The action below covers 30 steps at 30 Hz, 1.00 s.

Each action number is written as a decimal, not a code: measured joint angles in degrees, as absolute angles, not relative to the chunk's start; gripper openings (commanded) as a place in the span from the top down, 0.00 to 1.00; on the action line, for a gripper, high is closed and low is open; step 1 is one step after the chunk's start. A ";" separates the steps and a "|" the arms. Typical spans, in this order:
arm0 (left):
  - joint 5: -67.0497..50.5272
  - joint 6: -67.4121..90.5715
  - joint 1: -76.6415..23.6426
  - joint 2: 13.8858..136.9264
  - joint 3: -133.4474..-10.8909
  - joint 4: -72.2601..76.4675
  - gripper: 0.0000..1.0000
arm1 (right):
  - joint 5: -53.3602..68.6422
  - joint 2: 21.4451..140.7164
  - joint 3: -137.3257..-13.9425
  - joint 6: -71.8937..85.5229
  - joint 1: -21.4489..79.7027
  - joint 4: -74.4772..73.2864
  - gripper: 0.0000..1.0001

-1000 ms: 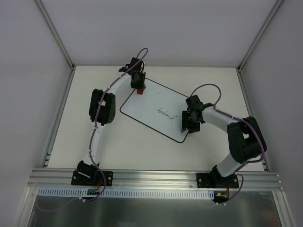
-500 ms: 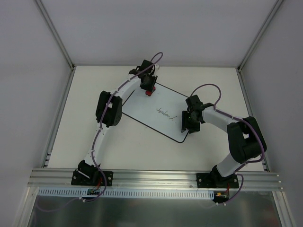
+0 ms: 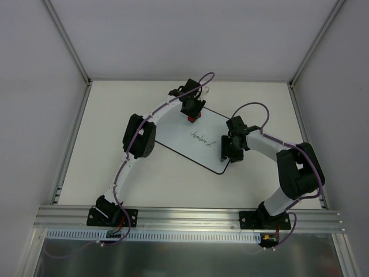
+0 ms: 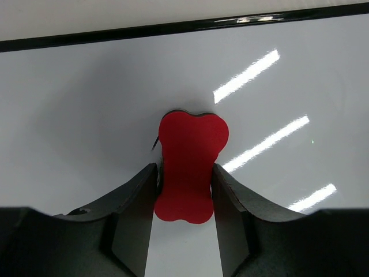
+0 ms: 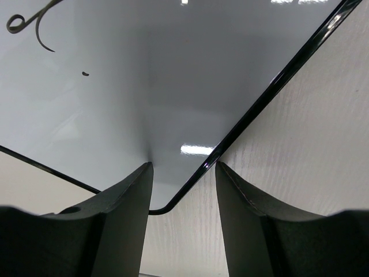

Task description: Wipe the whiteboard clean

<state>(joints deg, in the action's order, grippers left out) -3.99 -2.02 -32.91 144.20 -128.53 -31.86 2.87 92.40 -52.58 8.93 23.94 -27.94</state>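
The whiteboard [image 3: 173,135] lies tilted on the table, with dark handwriting [image 3: 200,137] near its middle. My left gripper [image 3: 192,117] is shut on the red bone-shaped eraser [image 3: 192,119] and holds it down on the board near its far edge. In the left wrist view the eraser [image 4: 190,161] sits pinched between the fingers of my left gripper [image 4: 184,190], against the white board [image 4: 86,115]. My right gripper [image 3: 225,154] is open at the board's near right corner. In the right wrist view my right gripper [image 5: 183,173] straddles the board's black edge [image 5: 259,98], its left finger over the board [image 5: 144,86].
The pale table [image 3: 115,109] is boxed in by white walls and aluminium posts [image 3: 66,37]. A metal rail [image 3: 190,216] with the arm bases runs along the near edge. A tail of the handwriting [image 5: 34,23] shows in the right wrist view.
My left gripper has slid right along the board's far edge with the eraser, from the far left corner toward the middle. The right arm has not moved.
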 measured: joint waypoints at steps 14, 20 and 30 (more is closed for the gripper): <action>-2.48 6.74 -27.94 144.20 -127.46 -30.87 0.73 | 2.83 88.75 -51.77 7.84 24.27 -29.04 0.48; -1.87 7.79 -24.82 144.11 -127.44 -30.68 0.73 | 2.83 88.44 -50.92 7.84 24.25 -29.39 0.47; -0.75 4.45 -27.16 144.11 -127.44 -30.76 0.70 | 2.83 88.44 -50.85 7.84 24.27 -29.39 0.47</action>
<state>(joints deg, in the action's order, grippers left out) -0.75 4.45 -27.16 144.11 -127.44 -30.76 2.83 88.44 -50.85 7.84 24.27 -29.39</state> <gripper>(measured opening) 0.333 0.528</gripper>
